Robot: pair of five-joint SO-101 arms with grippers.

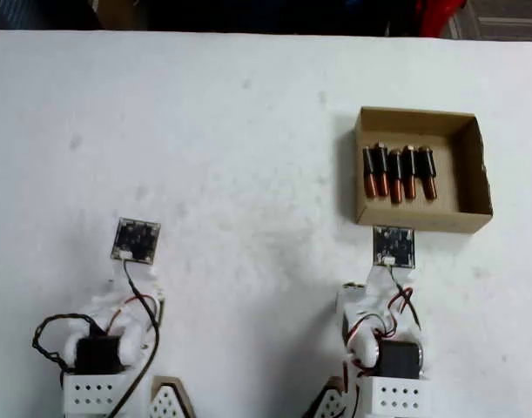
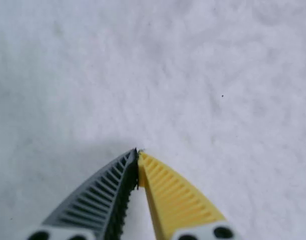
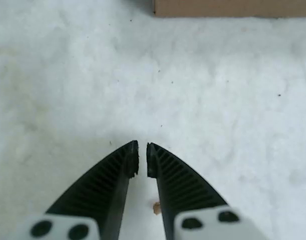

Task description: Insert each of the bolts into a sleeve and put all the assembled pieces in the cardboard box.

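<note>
- High view: I see the box (image 1: 422,220) at 2 o'clock from table centre, open side up. Five pieces (image 1: 398,172) lie in it side by side in a row, dark ends toward 12 o'clock and copper ends toward 6, in the 9 o'clock half of the box.
- High view: the right arm (image 1: 383,348) sits at 6 o'clock from the box, its wrist board just short of the box's near wall. The left arm (image 1: 100,348) sits at 7 o'clock on the table (image 1: 248,131), well apart from the box.
- Left wrist view: left gripper (image 2: 138,155) is over bare table. Jaws closed, the grey and yellow tips touching, nothing held.
- Right wrist view: right gripper (image 3: 142,155) is over the table, the box wall beyond the tips. Jaws all but closed, with a thin slit between the tips and nothing in it. A small brown speck (image 3: 156,207) lies on the table under the jaws.
</note>
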